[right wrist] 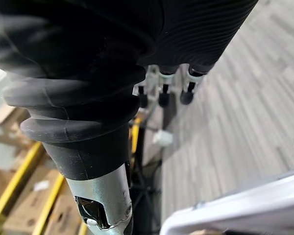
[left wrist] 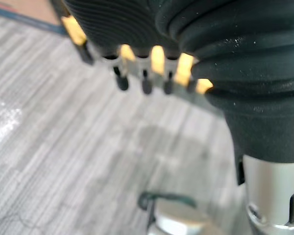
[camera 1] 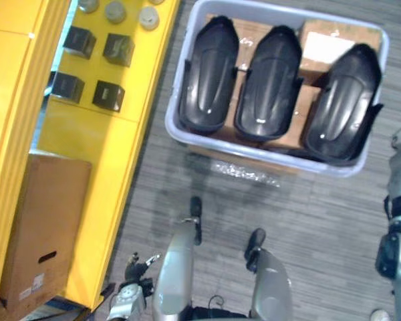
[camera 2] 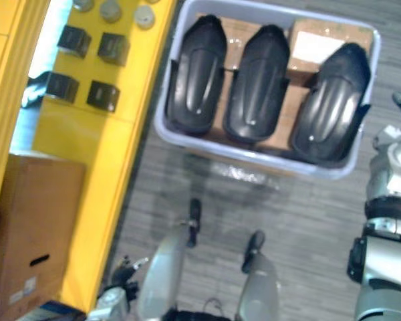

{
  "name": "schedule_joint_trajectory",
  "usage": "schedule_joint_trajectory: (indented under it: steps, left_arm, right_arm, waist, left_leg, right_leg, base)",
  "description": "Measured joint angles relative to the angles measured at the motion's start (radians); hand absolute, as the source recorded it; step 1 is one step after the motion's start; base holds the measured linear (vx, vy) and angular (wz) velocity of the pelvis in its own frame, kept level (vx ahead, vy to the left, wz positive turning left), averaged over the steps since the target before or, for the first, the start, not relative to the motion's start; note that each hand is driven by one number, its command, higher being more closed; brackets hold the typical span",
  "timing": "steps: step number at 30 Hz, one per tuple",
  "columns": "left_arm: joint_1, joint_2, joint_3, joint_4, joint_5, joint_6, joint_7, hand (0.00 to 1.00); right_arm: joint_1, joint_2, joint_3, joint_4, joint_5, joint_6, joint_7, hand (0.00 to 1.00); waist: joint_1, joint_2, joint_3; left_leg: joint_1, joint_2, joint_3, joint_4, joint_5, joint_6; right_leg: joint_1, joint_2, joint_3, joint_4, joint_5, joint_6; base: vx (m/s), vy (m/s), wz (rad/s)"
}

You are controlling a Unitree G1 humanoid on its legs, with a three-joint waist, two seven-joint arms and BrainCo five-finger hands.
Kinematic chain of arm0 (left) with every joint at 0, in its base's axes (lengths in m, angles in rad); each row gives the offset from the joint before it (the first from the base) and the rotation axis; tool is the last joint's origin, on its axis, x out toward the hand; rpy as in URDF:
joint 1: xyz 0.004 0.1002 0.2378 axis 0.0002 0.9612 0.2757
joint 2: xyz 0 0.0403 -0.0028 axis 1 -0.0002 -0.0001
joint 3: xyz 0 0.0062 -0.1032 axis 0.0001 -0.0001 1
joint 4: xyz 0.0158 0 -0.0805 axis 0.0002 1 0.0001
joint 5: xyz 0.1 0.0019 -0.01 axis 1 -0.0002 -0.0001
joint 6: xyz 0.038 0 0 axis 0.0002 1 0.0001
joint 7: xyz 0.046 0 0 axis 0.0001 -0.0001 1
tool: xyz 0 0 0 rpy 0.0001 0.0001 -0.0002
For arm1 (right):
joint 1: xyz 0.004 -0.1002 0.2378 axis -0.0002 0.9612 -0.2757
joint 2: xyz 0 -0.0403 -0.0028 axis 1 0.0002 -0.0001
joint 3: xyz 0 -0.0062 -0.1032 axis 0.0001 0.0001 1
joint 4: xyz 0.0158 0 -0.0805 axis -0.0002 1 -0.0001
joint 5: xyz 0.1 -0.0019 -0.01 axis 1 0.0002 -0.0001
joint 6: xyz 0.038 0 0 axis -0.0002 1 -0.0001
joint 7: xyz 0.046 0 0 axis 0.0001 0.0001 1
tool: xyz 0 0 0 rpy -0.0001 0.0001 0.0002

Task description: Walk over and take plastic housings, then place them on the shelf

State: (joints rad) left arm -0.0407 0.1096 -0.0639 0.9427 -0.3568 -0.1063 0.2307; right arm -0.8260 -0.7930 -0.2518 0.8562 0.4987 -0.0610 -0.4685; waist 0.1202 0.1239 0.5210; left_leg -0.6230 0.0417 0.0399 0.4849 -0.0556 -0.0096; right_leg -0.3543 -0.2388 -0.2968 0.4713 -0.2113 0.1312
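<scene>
Inside the grey bin (camera 1: 291,11), three black housings (camera 1: 267,83); left hand (left wrist: 144,73), right hand (right wrist: 164,90): fingers (left wrist: 121,82) slack.

Straight ahead you have a pale blue bin (camera 1: 240,148) standing on brown cardboard above the grey striped floor (camera 1: 321,221). Brown cardboard (camera 1: 304,110) lines its bottom, and a white label (camera 1: 324,47) shows near its far right corner. Just in front of the bin a scrap of crinkled clear plastic (camera 1: 244,174) lies on the floor. To your left, four small black boxes (camera 1: 107,95) sit in two rows, with three grey round caps (camera 1: 115,11) beyond them. Nearer you on the left stands a big cardboard box (camera 1: 43,227) with a hand slot in its side.
</scene>
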Motion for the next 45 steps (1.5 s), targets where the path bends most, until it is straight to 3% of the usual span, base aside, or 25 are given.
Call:
schedule_joint_trajectory:
  steps: [5, 9, 15, 22, 23, 27, 29, 35, 42, 45]
  left_arm:
    - [-0.002, -0.005, 0.000, 0.001, -0.020, -0.003, -0.014, 0.00]
    - [-0.022, -0.007, 0.003, 0.001, -0.031, -0.018, -0.017, 0.00]
    - [-0.035, -0.010, 0.011, -0.013, -0.039, -0.028, -0.017, 0.00]
    - [-0.038, -0.012, 0.014, -0.021, -0.040, -0.031, -0.018, 0.00]
    - [-0.038, -0.012, 0.014, -0.020, -0.040, -0.031, -0.018, 0.00]
    - [-0.038, -0.009, 0.017, -0.020, -0.075, -0.032, -0.022, 0.00]
    - [-0.038, -0.010, 0.020, -0.020, -0.078, -0.039, -0.034, 0.00]
    - [-0.038, -0.012, 0.019, -0.021, -0.116, -0.066, -0.052, 0.00]
    - [-0.037, -0.012, 0.009, -0.043, -0.118, -0.066, -0.059, 0.00]
    - [-0.037, -0.012, 0.002, -0.052, -0.120, -0.068, -0.061, 0.00]
  right_arm:
    - [-0.013, 0.000, 0.040, 0.013, -0.002, 0.005, 0.032, 0.00]
    - [-0.022, 0.000, 0.062, -0.020, -0.004, 0.043, 0.079, 0.00]
    - [-0.024, 0.008, 0.109, -0.024, -0.040, 0.088, 0.145, 0.00]
    - [-0.038, 0.031, 0.135, -0.027, -0.045, 0.151, 0.143, 0.00]
    - [-0.047, 0.031, 0.139, -0.026, -0.045, 0.159, 0.139, 1.00]
    - [-0.080, 0.023, 0.168, -0.024, -0.093, 0.222, 0.106, 1.00]
    - [-0.102, 0.018, 0.183, -0.007, -0.109, 0.296, 0.099, 1.00]
    - [-0.153, 0.016, 0.246, 0.043, -0.180, 0.394, 0.044, 1.00]
    - [-0.183, -0.001, 0.284, 0.077, -0.271, 0.458, -0.001, 1.00]
    - [-0.184, -0.001, 0.296, 0.077, -0.311, 0.462, -0.002, 1.00]
  waist:
    - [0.003, 0.008, 0.002]
    - [0.004, 0.009, 0.001]
    - [0.006, 0.009, 0.002]
    - [0.010, 0.009, 0.001]
    - [0.010, 0.009, 0.001]
    - [0.008, 0.000, -0.002]
    - [0.009, -0.002, -0.003]
    - [0.015, -0.006, -0.005]
    - [0.027, -0.009, -0.007]
    - [0.027, -0.009, -0.007]
  left_leg:
    - [-0.017, -0.010, -0.001, 0.019, 0.001, -0.001]
    - [-0.076, -0.008, -0.012, 0.077, -0.003, -0.006]
    - [-0.115, 0.000, -0.016, 0.115, -0.007, -0.012]
    - [-0.133, -0.001, -0.022, 0.116, 0.001, -0.013]
    - [-0.134, -0.001, -0.022, 0.115, 0.002, -0.013]
    - [-0.150, -0.001, -0.021, 0.111, 0.012, -0.018]
    - [-0.150, -0.001, -0.020, 0.110, 0.012, -0.018]
    - [-0.155, -0.002, -0.012, 0.107, 0.014, -0.018]
    - [-0.170, -0.008, -0.011, 0.108, 0.018, -0.016]
    - [-0.170, -0.009, -0.010, 0.109, 0.019, -0.014]
  right_leg:
    - [-0.047, -0.029, 0.001, 0.098, -0.045, -0.006]
    - [-0.115, -0.045, 0.002, 0.194, -0.092, -0.012]
    - [-0.163, -0.058, 0.004, 0.268, -0.118, -0.022]
    - [-0.189, -0.064, 0.001, 0.296, -0.124, -0.025]
    - [-0.191, -0.065, 0.001, 0.298, -0.124, -0.025]
    - [-0.211, -0.066, 0.002, 0.304, -0.124, -0.026]
    - [-0.212, -0.067, 0.002, 0.305, -0.124, -0.026]
    - [-0.224, -0.076, 0.000, 0.312, -0.124, -0.026]
    - [-0.238, -0.086, -0.006, 0.321, -0.124, -0.026]
    - [-0.238, -0.088, -0.006, 0.323, -0.124, -0.026]
  base:
    - [-0.03, -0.050, 0.07]
    - [-0.06, -0.066, 0.09]
    - [-0.08, -0.022, -0.01]
    - [-0.04, -0.005, 0.03]
    - [0.00, 0.000, 0.00]
    - [0.00, 0.000, 0.00]
    - [0.00, 0.000, 0.00]
    - [0.00, -0.006, 0.00]
    - [0.00, -0.006, 0.01]
    - [0.00, 0.000, 0.00]
